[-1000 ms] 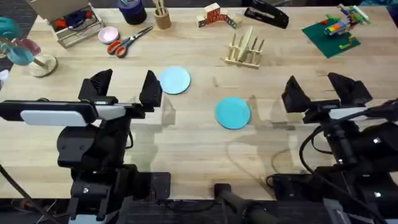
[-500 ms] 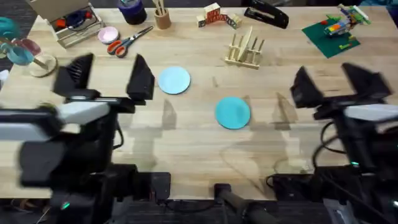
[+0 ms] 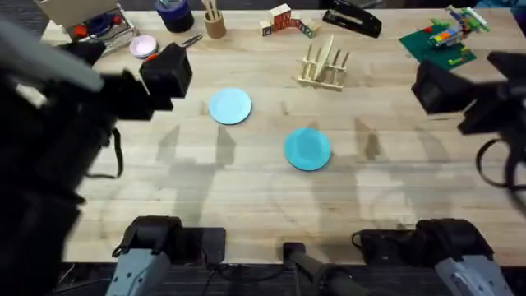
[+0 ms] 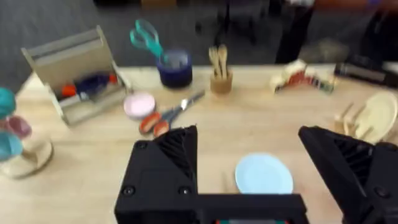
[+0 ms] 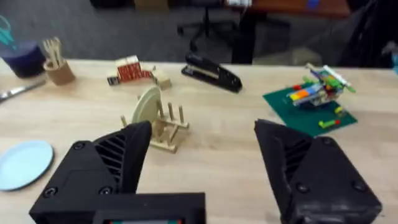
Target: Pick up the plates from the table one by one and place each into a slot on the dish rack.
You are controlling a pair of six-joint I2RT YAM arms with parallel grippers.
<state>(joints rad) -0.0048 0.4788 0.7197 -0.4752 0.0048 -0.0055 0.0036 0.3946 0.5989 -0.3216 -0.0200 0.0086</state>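
overhead: both arms now higher

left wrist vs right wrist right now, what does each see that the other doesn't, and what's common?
Left wrist alone: the small pink dish, the orange-handled scissors, the wooden box and the left gripper, open above the table.

Right wrist alone: the brick model on its green base and the right gripper, open.

Both: the pale blue plate, the dish rack with a pale plate already standing in it, the cup of sticks, the black stapler and the toy blocks.
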